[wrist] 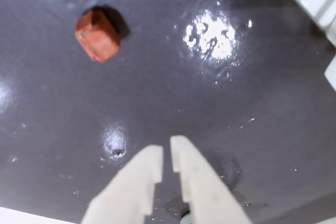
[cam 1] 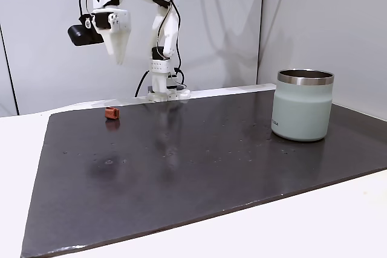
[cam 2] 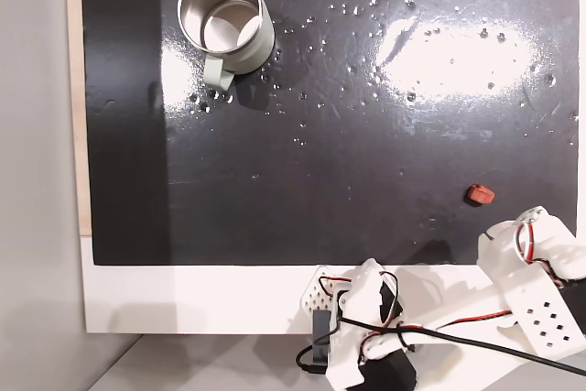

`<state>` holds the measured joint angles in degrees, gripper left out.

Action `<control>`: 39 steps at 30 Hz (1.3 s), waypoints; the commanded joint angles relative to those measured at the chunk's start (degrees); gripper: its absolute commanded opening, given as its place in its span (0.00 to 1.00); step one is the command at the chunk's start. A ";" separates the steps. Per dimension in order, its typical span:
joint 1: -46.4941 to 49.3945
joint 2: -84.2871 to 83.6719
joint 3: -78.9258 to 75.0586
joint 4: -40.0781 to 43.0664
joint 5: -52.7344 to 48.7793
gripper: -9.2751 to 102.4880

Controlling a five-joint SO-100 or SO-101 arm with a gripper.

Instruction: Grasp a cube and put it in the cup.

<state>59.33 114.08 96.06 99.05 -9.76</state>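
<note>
While the gripper (cam 1: 119, 58) hangs high above the dark mat (cam 1: 181, 167) in a fixed view, its white fingers (wrist: 142, 177) in the wrist view stand almost together with only a thin slit between them, gripping nothing. The cube (wrist: 97, 35) lies on the mat, up and left of the fingertips in the wrist view and well apart from them. In a fixed view the cube (cam 1: 112, 112) sits near the mat's far left edge, close to the arm's base (cam 1: 168, 93). The cup (cam 1: 303, 104) stands upright near the right edge, well apart from the cube, with bare mat between them. From above, the cup (cam 2: 226, 20) is near the top left corner, the cube (cam 2: 480, 194) at lower right
</note>
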 commanded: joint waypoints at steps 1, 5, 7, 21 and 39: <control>0.18 -0.44 -0.53 -1.23 -0.26 0.13; 0.35 -1.67 -0.79 -1.93 -0.26 0.21; 0.44 -2.20 -0.79 -2.11 -0.35 0.25; -1.05 -3.87 0.97 -4.83 -0.53 0.36; -3.16 -13.62 5.45 -14.85 0.00 0.35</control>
<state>56.78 100.37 101.43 84.90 -9.76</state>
